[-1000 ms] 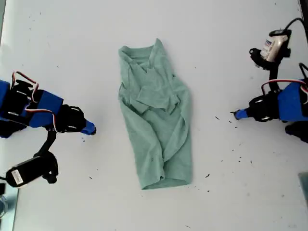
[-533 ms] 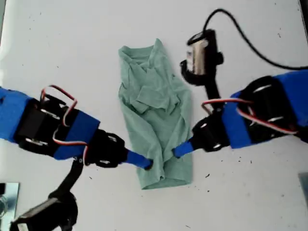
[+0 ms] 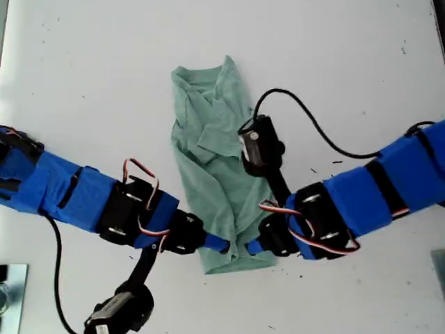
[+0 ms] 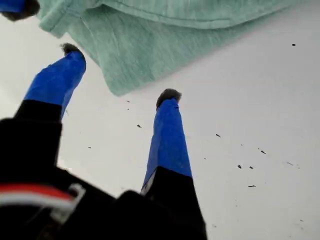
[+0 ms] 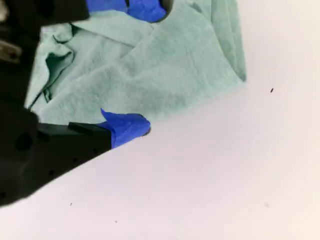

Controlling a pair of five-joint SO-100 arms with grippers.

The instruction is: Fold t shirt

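Blue-taped, my second gripper (image 3: pixel 217 244) comes in from eight o'clock in the exterior view to the hem. Only one finger shows clearly, so I cannot tell its gape. The t shirt (image 3: pixel 219 167) lies mid-table, running twelve to six. From four o'clock, my first gripper (image 4: pixel 119 72) stands wide at the hem corner. I judge the risk to be catching a single layer or lifting unevenly, which would skew the fold.
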